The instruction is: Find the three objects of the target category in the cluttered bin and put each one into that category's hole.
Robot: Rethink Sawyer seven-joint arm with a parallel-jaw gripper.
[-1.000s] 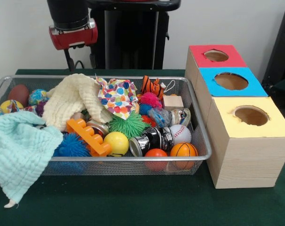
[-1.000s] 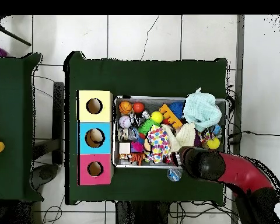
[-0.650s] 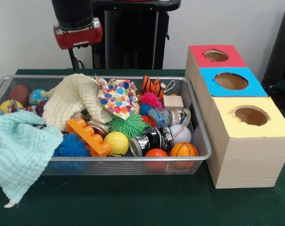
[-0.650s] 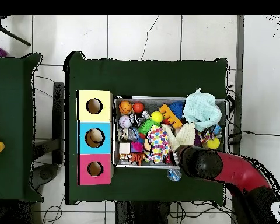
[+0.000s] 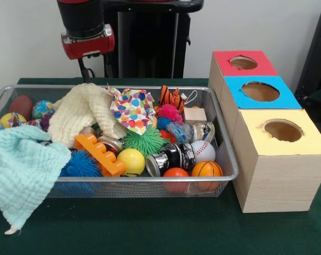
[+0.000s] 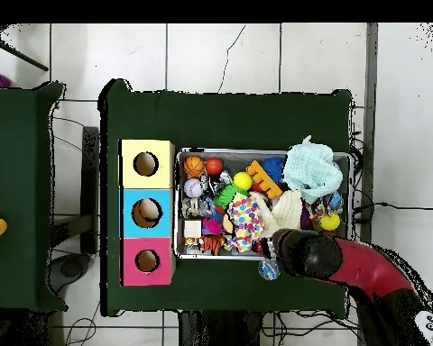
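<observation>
A wire bin (image 5: 149, 179) holds a jumble. At its near right lie a baseball (image 5: 204, 150), a basketball (image 5: 207, 170), an orange ball (image 5: 176, 173), a yellow ball (image 5: 131, 160) and a shiny can (image 5: 171, 156). A cream cloth (image 5: 80, 111), a polka-dot cloth (image 5: 132, 110) and a mint cloth (image 5: 22, 170) cover other toys. Right of the bin stand three boxes with round holes: red (image 5: 224, 61), blue (image 5: 287, 98), yellow (image 5: 309, 141). My gripper (image 5: 86, 71) hangs above the bin's far left edge, touching nothing; the overhead view shows it (image 6: 301, 252) at the bin's lower rim (image 6: 256, 151).
The mint cloth hangs over the bin's near left corner onto the green table (image 5: 149, 228). A green spiky ball (image 5: 143, 141) and an orange toy brick (image 5: 99, 154) lie in the bin's middle, a tiger toy (image 5: 172, 97) and a wooden cube (image 5: 194, 115) at its far right. A second green table (image 6: 17, 198) stands apart.
The arm has shifted a little to the right in the front view and stays above the bin's far edge. Nothing in the bin has moved.
</observation>
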